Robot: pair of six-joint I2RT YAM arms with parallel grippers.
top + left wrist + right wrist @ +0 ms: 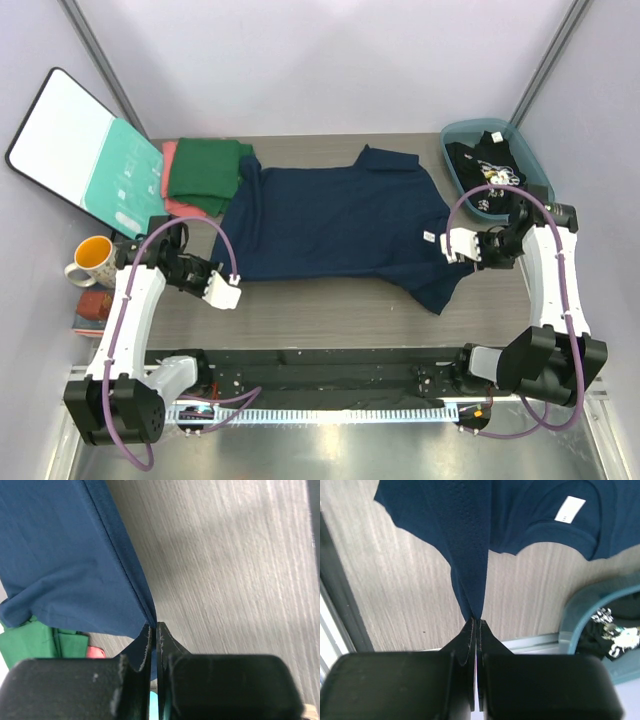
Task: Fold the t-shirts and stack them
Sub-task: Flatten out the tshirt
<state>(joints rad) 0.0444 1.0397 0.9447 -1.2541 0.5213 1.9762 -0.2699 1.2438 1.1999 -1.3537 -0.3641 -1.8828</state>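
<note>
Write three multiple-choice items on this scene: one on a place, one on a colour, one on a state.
1. The black t-shirt lies: A hung on the wall; B in the teal bin; C on the floor.
2. The t-shirt spread on the table is: A navy; B salmon-pink; C white.
3. The left gripper is: A open in the air; B shut on nothing; C shut on the navy t-shirt.
Key: 1 B, its white print shows inside the bin; 2 A, dark blue cloth covers the tabletop's middle; 3 C, its fingertips pinch the shirt's edge.
</note>
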